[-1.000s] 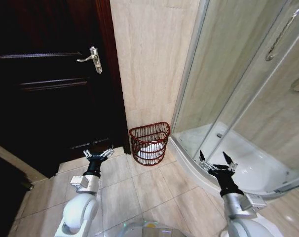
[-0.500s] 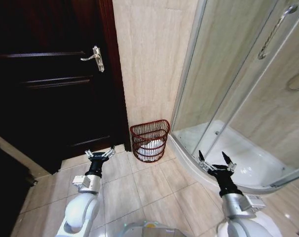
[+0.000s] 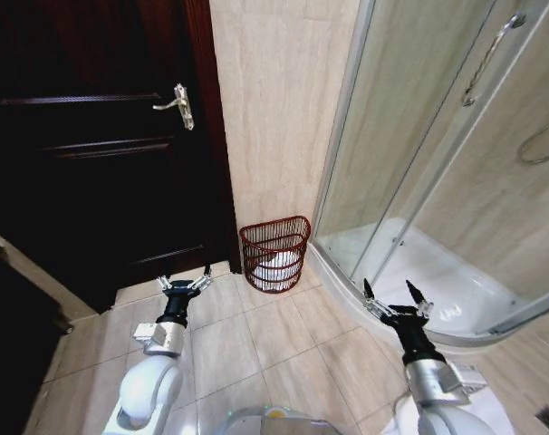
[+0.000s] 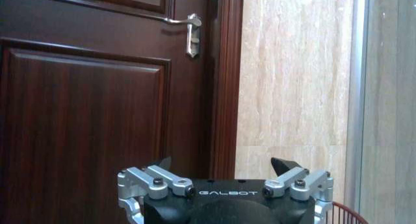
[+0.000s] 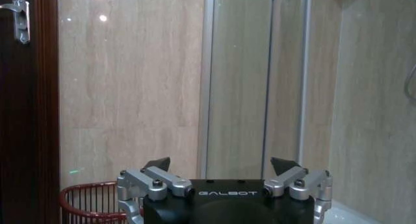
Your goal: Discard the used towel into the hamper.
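Observation:
The hamper (image 3: 259, 246), a small reddish-brown wire basket, stands on the tiled floor against the beige wall, between the door and the shower. A white towel (image 3: 277, 268) lies inside it. My left gripper (image 3: 184, 284) hovers open and empty above the floor, to the left of the hamper and nearer to me. My right gripper (image 3: 390, 294) is open and empty too, to the hamper's right by the shower rim. The left wrist view has the left gripper (image 4: 224, 164) and a bit of the hamper's rim (image 4: 346, 212). The right wrist view has the right gripper (image 5: 221, 163) and the hamper (image 5: 91, 202).
A dark wooden door (image 3: 93, 172) with a metal handle (image 3: 179, 103) fills the left. A curved glass shower enclosure (image 3: 419, 181) with a white tray (image 3: 428, 290) stands on the right. Beige floor tiles (image 3: 256, 344) lie between the arms.
The whole head view has shifted: the hamper looks a little smaller and farther, and more of the shower shows. Both grippers stay open and empty in the same pose.

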Robot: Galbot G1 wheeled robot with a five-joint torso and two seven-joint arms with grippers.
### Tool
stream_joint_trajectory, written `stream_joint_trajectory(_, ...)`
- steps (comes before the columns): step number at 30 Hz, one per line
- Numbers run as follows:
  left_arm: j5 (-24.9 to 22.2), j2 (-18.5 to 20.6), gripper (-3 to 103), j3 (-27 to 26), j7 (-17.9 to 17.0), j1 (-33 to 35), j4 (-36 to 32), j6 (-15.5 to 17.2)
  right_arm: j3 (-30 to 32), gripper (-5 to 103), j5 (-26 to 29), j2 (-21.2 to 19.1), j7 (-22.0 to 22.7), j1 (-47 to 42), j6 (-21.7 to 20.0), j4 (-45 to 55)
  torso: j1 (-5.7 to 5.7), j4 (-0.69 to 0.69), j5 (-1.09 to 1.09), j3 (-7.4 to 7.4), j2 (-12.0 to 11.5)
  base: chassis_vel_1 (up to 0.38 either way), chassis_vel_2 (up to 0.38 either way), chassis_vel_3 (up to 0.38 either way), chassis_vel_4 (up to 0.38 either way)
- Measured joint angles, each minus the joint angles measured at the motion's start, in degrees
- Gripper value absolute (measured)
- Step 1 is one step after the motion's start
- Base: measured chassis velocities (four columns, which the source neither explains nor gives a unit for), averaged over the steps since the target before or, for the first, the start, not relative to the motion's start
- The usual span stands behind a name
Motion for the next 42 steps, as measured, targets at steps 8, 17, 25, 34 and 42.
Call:
stream_joint_trajectory(8,2.1,-0.3,100,0.9,-0.5,0.0,0.0,0.5,0.5,100,0.6,0.0,1.4,0.3,1.1,-0.4,0.00,0.00,0.00,0.00,0.0,0.025,-0.031,-0.026,0.024)
stream_joint_trajectory(17,2.8,-0.6,100,1.2,-1.2,-0.2,0.1,1.1,0.4,100,1.9,0.0,4.0,0.6,2.8,-0.8,0.00,0.00,0.00,0.00,0.0,-0.028,-0.015,-0.024,-0.032)
stream_joint_trajectory(25,2.6,-0.9,100,2.1,-2.8,-0.3,0.6,-1.2,0.1,100,1.5,0.0,8.5,0.7,0.9,-0.6,0.00,-0.01,0.00,0.00,0.0,-0.036,-0.043,-0.054,-0.061)
stream_joint_trajectory(34,2.9,-1.0,100,2.5,-2.9,0.0,0.3,-1.3,0.5,100,2.2,0.0,9.6,0.2,2.4,-0.8,0.00,0.00,-0.01,0.00,0.0,-0.024,-0.013,0.015,0.017)
stream_joint_trajectory(42,2.9,-0.7,100,2.6,-2.9,-0.1,0.2,-1.3,0.4,100,2.2,0.0,9.7,-0.1,3.2,-0.9,0.00,0.00,0.01,0.00,0.0,-0.125,-0.125,0.116,0.116)
